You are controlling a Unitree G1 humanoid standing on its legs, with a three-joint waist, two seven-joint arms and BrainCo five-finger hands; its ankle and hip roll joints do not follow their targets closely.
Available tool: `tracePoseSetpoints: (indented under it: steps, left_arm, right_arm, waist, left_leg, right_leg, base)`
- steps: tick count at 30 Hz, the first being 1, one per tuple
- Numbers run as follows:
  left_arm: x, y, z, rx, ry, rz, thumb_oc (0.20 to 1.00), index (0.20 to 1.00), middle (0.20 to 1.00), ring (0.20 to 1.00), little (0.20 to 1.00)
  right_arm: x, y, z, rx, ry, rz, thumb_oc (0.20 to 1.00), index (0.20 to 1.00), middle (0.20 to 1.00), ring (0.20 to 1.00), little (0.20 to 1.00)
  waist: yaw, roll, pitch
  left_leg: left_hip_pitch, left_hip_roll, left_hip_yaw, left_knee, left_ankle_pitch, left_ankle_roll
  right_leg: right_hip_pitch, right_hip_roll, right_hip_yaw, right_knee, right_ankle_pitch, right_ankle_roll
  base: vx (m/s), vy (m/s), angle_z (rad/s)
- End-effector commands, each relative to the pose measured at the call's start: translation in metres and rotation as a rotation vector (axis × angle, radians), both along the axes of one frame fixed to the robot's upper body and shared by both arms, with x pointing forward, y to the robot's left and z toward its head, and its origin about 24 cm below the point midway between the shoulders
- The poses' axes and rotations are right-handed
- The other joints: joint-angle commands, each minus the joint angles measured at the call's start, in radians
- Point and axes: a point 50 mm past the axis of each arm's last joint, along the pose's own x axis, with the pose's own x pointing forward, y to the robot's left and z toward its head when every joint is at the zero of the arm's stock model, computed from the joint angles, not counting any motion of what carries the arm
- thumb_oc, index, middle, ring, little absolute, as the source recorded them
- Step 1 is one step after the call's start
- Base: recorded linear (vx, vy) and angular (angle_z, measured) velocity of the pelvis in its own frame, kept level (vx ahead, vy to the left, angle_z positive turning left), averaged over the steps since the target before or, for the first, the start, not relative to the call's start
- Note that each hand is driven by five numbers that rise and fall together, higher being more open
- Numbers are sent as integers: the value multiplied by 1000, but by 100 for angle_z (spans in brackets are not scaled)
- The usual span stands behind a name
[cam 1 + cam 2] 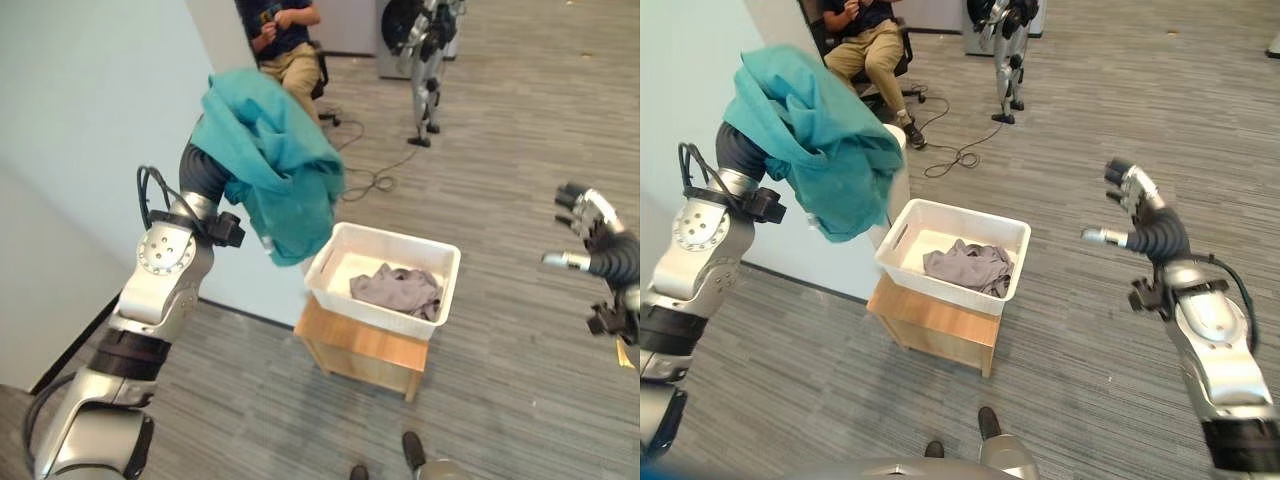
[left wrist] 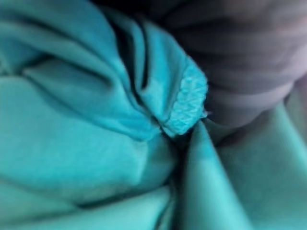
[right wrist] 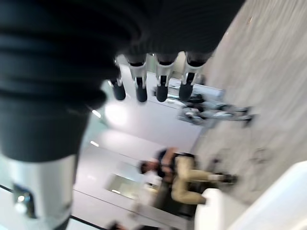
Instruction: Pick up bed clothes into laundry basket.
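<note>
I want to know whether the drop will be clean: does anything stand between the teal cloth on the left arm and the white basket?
Nothing visible does. The teal cloth hangs draped over the left robot hand, beside the white basket, with open air between. A grey garment already lies inside.

A laundry basket point(image 1: 440, 262) is sitting on a small wooden stand point(image 1: 366, 350) straight ahead of me at twelve o'clock, with a crumpled garment point(image 1: 396, 289) lying in it. At ten o'clock a cloth point(image 1: 270, 165) is hanging over my raised left arm, beside the basket's left rim. My right hand point(image 1: 1137, 213) is hovering at two o'clock, well apart from the basket. Behind it all, a seated person point(image 1: 866, 40) and another robot point(image 1: 1008, 45) are waiting.
</note>
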Motion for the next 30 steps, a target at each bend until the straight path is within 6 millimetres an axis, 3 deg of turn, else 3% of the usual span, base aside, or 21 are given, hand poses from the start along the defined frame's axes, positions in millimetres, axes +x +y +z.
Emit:
tracePoseSetpoints:
  steps: [1, 5, 8, 13, 17, 24, 26, 30]
  left_arm:
    - [19, 3, 8, -74, 20, 10, 200, 200, 200, 200, 200]
    - [40, 9, 12, 46, 100, 48, 200, 200, 200, 200, 200]
    - [49, -1, 22, 70, 96, 35, 200, 200, 200, 200, 200]
    - [58, -27, 37, 127, 62, -14, 200, 200, 200, 200, 200]
    - [59, -35, 35, 166, 56, -24, 200, 200, 200, 200, 200]
    - [62, -18, -4, 399, 199, 65, 200, 200, 200, 200, 200]
    - [60, -15, -27, 492, 272, 83, 200, 200, 200, 200, 200]
    - [59, -21, -50, 479, 335, 84, 200, 200, 200, 200, 200]
  right_arm:
    - [-7, 9, 16, -20, -12, 157, 1000, 1000, 1000, 1000, 1000]
    - [-9, 31, 24, 4, 22, 367, 1000, 1000, 1000, 1000, 1000]
    - [-9, 43, 23, 67, 21, 453, 1000, 1000, 1000, 1000, 1000]
    - [-7, 57, 16, 137, 5, 489, 1000, 1000, 1000, 1000, 1000]
    - [-6, 61, 15, 139, 7, 506, 1000, 1000, 1000, 1000, 1000]
    - [-7, 60, 16, 126, 0, 503, 1000, 1000, 1000, 1000, 1000]
    - [-7, 60, 16, 156, -20, 494, 1000, 1000, 1000, 1000, 1000]
    - [-8, 63, 15, 190, -29, 495, 1000, 1000, 1000, 1000, 1000]
  waist:
    - [-10, -29, -71]
    - [-41, -27, -65]
    - [-55, -24, -58]
    - [-77, -16, -37]
    - [-84, -16, -21]
    - [-106, -30, 43]
    - [-109, -42, 67]
    - [-109, -52, 87]
  left_leg:
    - [-56, 9, 43, 4, 41, -27]
    - [-64, 18, 80, 4, 39, -33]
    - [-71, 19, 100, 4, 37, -33]
    - [-86, 19, 128, 4, 36, -33]
    - [-93, 18, 140, 4, 36, -32]
    - [-113, 22, 184, 4, 37, -33]
    - [-119, 25, 201, 4, 37, -34]
    - [-126, 27, 206, 4, 35, -34]
  right_leg:
    - [35, -22, 5, 19, -42, 61]
    - [13, -15, 34, 15, -32, 71]
    - [0, -12, 46, 15, -27, 78]
    - [-28, -11, 61, 15, -16, 89]
    - [-42, -9, 71, 15, -10, 94]
    - [-77, 3, 99, 15, 5, 106]
    - [-91, 8, 106, 16, 11, 108]
    - [-99, 9, 109, 17, 12, 108]
  base:
    - [-5, 11, -45]
    - [-8, 5, -34]
    - [-1, 6, -17]
    - [-7, 3, -16]
    - [-36, 7, -14]
    - [-38, 6, -17]
    - [-37, -11, -35]
    - [-19, -7, -12]
